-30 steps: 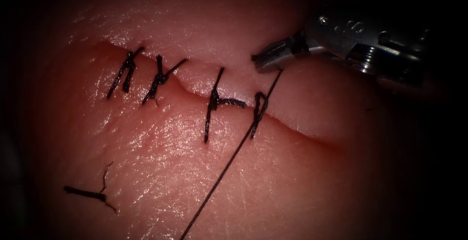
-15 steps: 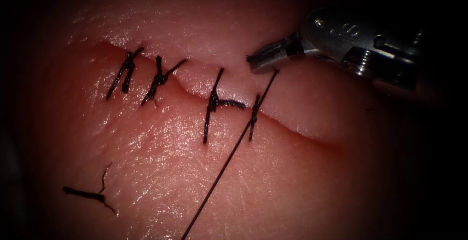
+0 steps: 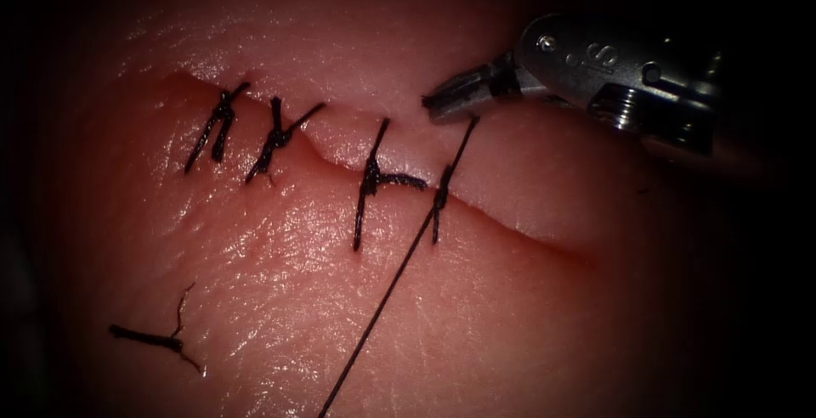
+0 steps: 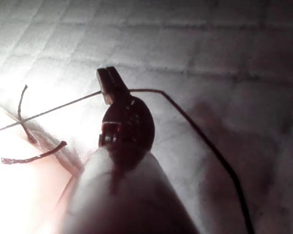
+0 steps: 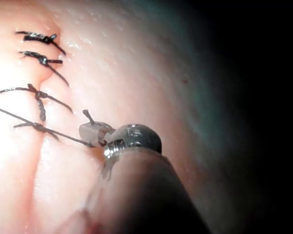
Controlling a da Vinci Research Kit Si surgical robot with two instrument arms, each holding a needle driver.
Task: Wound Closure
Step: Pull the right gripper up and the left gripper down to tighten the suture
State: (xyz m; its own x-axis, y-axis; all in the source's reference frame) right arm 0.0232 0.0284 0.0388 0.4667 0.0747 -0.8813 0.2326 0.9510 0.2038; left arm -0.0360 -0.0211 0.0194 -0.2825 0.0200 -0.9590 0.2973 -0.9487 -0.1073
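Across the tissue (image 3: 340, 282) runs the cut (image 3: 510, 218), closed along its left stretch by four dark stitches; the fourth stitch (image 3: 440, 201) is the rightmost. Above the cut, the right tool (image 3: 438, 102) has its jaws closed on the short end of the thread (image 3: 382, 299), which rises from the fourth stitch to the jaw tips. From that stitch the long strand runs taut down and to the left, off the endoscope view's lower edge. Seen from the left wrist, the left tool (image 4: 106, 80) grips this strand with closed jaws, over a quilted white pad (image 4: 224, 53). A loose cut end of thread (image 3: 153, 339) lies on the tissue below the cut, well left. Needle position: cannot tell.
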